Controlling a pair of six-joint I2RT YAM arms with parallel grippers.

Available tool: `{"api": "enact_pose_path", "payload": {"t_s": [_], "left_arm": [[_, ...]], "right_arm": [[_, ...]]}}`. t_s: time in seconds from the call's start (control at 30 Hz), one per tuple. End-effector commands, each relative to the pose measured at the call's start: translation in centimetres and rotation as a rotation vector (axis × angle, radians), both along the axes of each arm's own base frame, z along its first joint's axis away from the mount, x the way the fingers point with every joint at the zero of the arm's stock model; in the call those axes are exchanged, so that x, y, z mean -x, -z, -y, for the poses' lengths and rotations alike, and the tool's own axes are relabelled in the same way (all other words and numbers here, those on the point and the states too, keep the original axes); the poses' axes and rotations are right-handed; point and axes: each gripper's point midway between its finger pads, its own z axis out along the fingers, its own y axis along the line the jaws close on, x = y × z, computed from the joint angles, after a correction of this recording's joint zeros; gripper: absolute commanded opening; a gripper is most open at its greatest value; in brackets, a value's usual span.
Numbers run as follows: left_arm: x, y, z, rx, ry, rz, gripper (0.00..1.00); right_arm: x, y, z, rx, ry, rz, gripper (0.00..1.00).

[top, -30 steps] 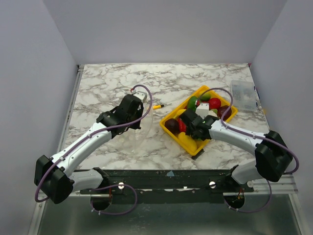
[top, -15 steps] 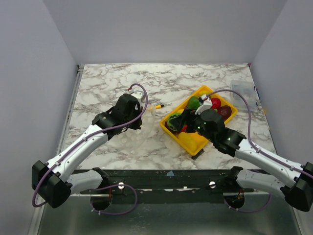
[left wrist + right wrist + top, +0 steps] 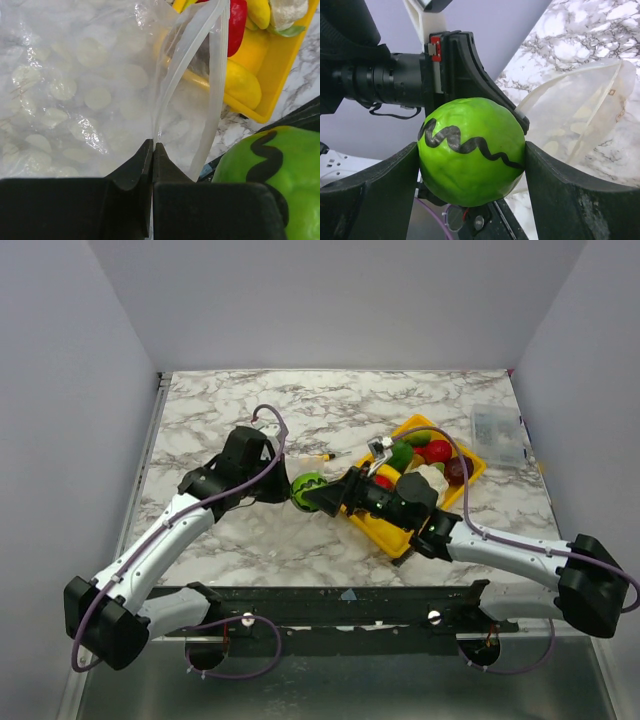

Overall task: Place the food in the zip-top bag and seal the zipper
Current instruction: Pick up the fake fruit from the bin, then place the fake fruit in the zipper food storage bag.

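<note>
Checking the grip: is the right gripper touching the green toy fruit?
Touching. Right wrist view shows the right gripper with fingers pressed against both sides of the green toy fruit.

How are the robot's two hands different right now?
The left gripper is pinched flat on the zip-top bag's thin edge; the right gripper is spread wide around a round green toy fruit. The left gripper's catch is clear and floppy; the right gripper's is solid green. Both are black and grip something.
</note>
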Motion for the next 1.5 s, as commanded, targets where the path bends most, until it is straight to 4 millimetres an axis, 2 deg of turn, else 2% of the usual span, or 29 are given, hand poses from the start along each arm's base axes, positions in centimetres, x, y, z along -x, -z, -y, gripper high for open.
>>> {"api": "enact_pose_path", "payload": {"t_s": [0.0,0.17,0.37,0.47,0.63,0.8,0.9,1.1,1.23,1.37,1.47], "left_arm": [[1.1,-1.4,1.0,0.155,0.025,-0.064,0.0],[1.4,-2.1,0.9,0.221,0.011,-0.092,0.0],[2.0,-3.5,0.9,0.293,-0.004,-0.103,0.0],[2.1,-4.1,0.6,0.304,-0.02,-0.088,0.0],[2.1,-4.4,-0.1,0.304,-0.055,-0.067,0.0],[2.4,-5.0,-0.4,0.318,-0.072,-0.049,0.0],[2.7,-5.7,-0.6,0.331,-0.081,-0.034,0.0],[3.2,-6.7,-0.9,0.362,-0.105,-0.007,0.0],[3.4,-6.5,-0.7,0.375,-0.096,-0.028,0.0],[3.4,-6.5,-0.8,0.374,-0.107,-0.022,0.0],[3.4,-6.3,-0.8,0.372,-0.109,-0.027,0.0]], "right_arm": [[-1.1,0.0,0.3,-0.046,0.148,-0.005,0.25],[-1.6,3.9,0.2,0.081,0.233,-0.087,0.26],[-1.0,5.2,-0.7,0.192,0.269,-0.1,0.35],[-0.4,5.2,-1.5,0.221,0.265,-0.103,0.42],[0.8,5.2,-2.9,0.27,0.23,-0.116,0.62],[1.2,5.9,-2.8,0.285,0.231,-0.149,0.78],[1.2,6.1,-2.6,0.299,0.242,-0.162,0.82],[1.1,6.6,-2.3,0.33,0.253,-0.168,0.75],[2.3,5.4,-3.7,0.296,0.163,-0.15,0.82],[2.9,4.8,-3.0,0.312,0.158,-0.17,0.95],[3.3,3.7,-2.5,0.315,0.148,-0.167,0.98]]}}
